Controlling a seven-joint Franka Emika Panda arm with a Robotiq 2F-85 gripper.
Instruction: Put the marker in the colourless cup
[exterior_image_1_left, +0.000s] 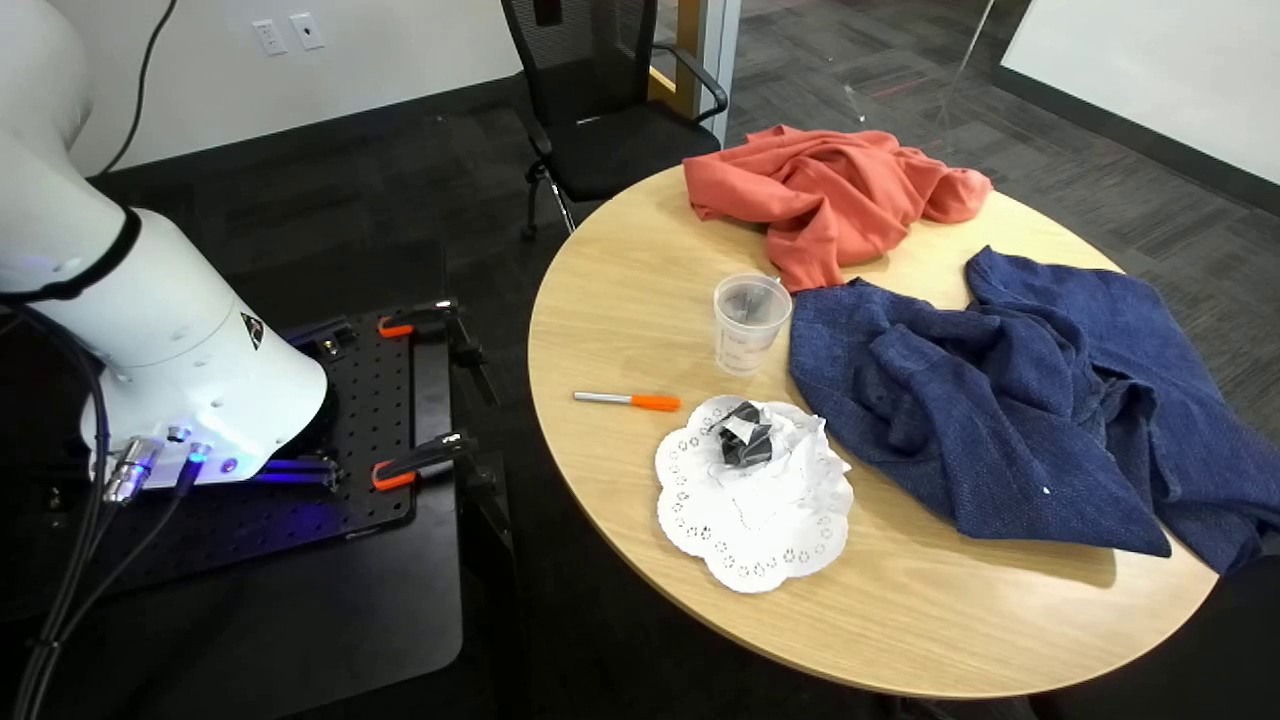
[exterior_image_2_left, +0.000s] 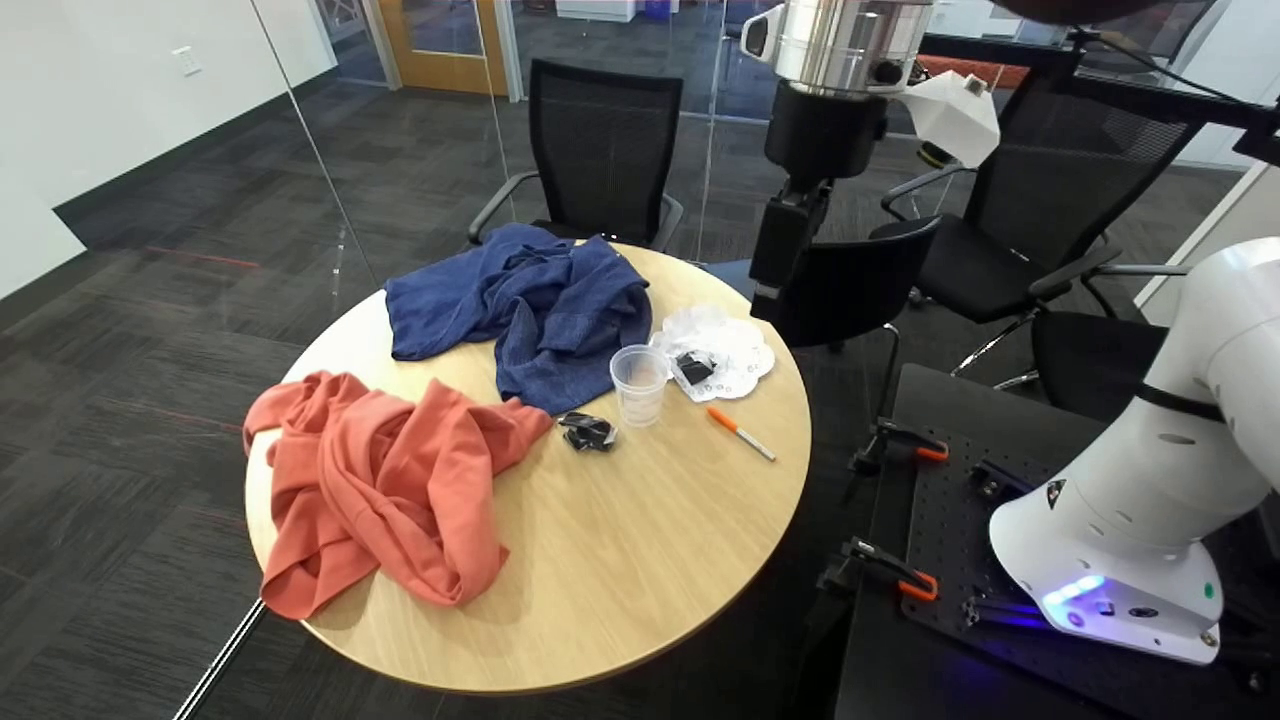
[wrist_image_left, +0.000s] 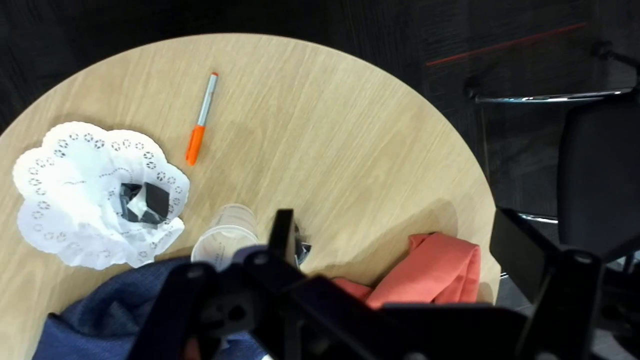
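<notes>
The marker, grey with an orange cap, lies flat on the round table in both exterior views (exterior_image_1_left: 627, 401) (exterior_image_2_left: 740, 433) and in the wrist view (wrist_image_left: 201, 120). The colourless cup stands upright in both exterior views (exterior_image_1_left: 748, 335) (exterior_image_2_left: 640, 388); in the wrist view (wrist_image_left: 231, 234) the gripper's left side partly covers it. I see no marker inside the cup. My gripper (wrist_image_left: 396, 220) is open with nothing between its fingers. In an exterior view the gripper (exterior_image_2_left: 768, 300) hangs above the table's edge beside the doily, apart from marker and cup. It is out of sight in the remaining view.
A white doily (exterior_image_1_left: 700, 520) with crumpled black and white wrapping (exterior_image_1_left: 745, 437) lies beside the marker and cup. Another black wrapper (exterior_image_2_left: 588, 431) lies close to the cup. A blue cloth (exterior_image_1_left: 1000, 400) and a red cloth (exterior_image_1_left: 840, 190) cover parts of the table. Chairs (exterior_image_2_left: 605, 150) stand around.
</notes>
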